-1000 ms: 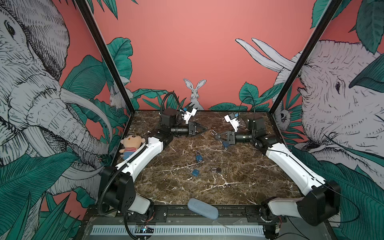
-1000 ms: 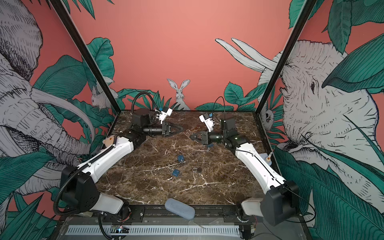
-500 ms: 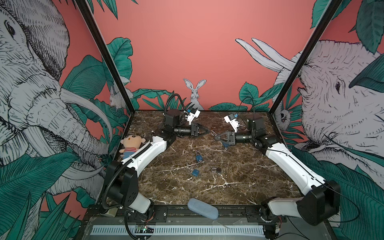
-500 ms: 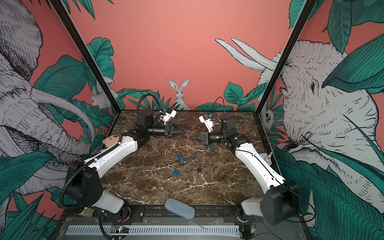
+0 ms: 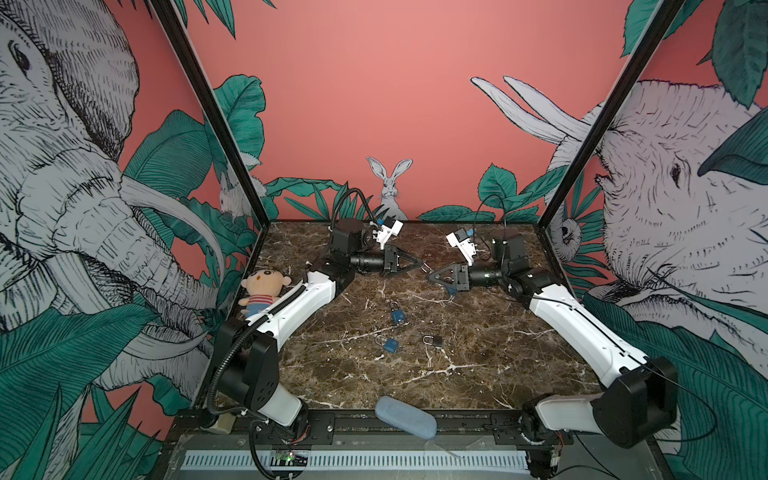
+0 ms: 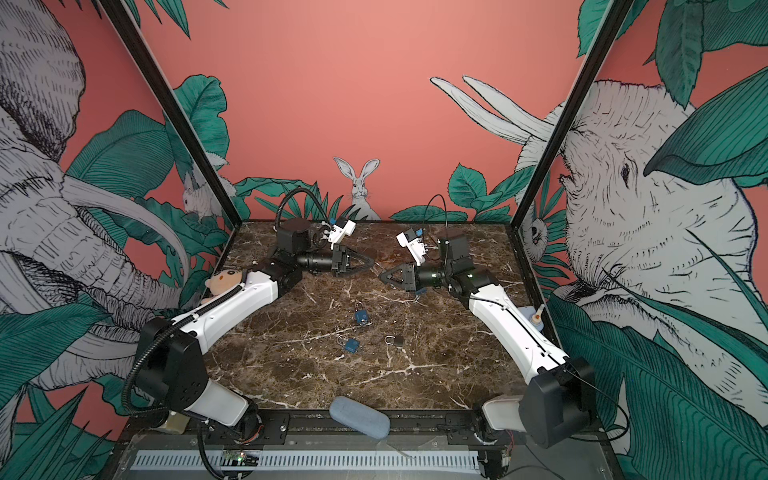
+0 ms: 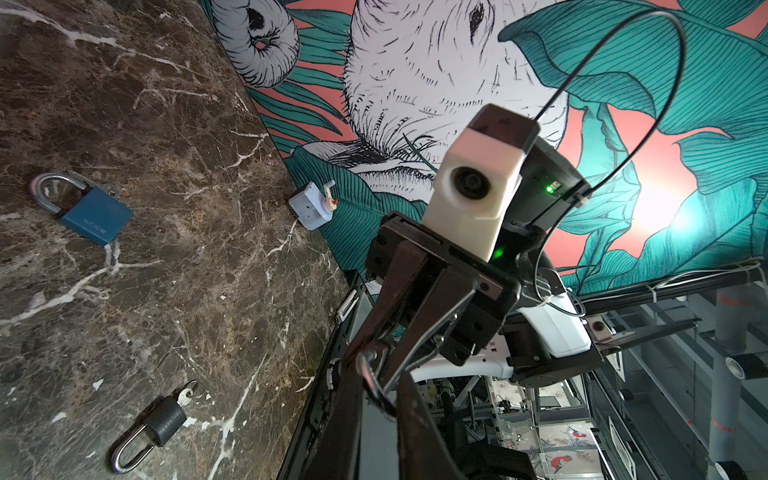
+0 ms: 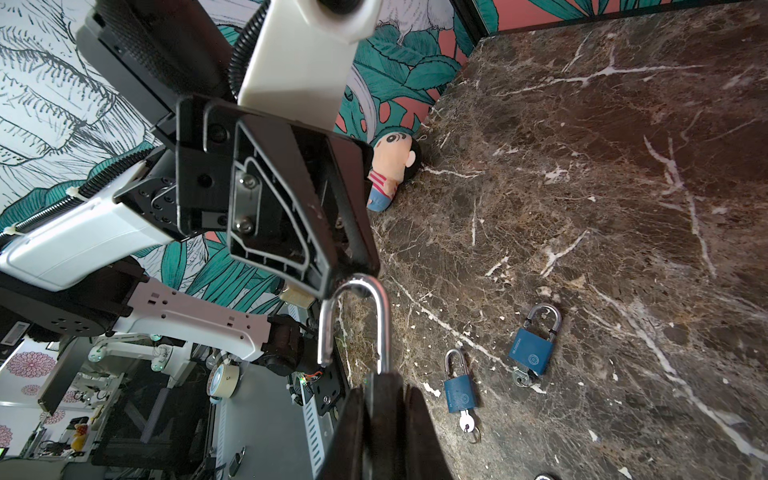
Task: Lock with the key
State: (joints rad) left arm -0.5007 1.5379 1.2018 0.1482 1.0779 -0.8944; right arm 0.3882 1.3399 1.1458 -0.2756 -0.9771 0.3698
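My right gripper point(image 5: 430, 276) is shut on the dark body of a padlock point(image 8: 384, 332) held above the back of the marble table. Its silver shackle point(image 8: 376, 299) stands open, one leg out of the body. My left gripper point(image 5: 422, 264) faces it from the left. In the left wrist view the bend of the shackle point(image 7: 368, 368) sits between the left fingers point(image 7: 409, 419), which have closed in on it. The held padlock's key is hidden. Three blue padlocks point(image 8: 459, 388) point(image 8: 532, 351) and a black one point(image 7: 160, 422) lie on the table, most with a key point(image 8: 467, 424) in them.
A plush doll point(image 5: 264, 286) lies by the left wall under my left arm. A white switch box point(image 6: 532, 318) sits at the right wall. A grey-blue case point(image 5: 405, 415) rests on the front rail. One of the blue padlocks point(image 5: 451, 289) shows under my right gripper.
My left gripper has moved right to meet the padlock in my right gripper, and its jaws have narrowed onto the shackle. The right arm has stayed still.
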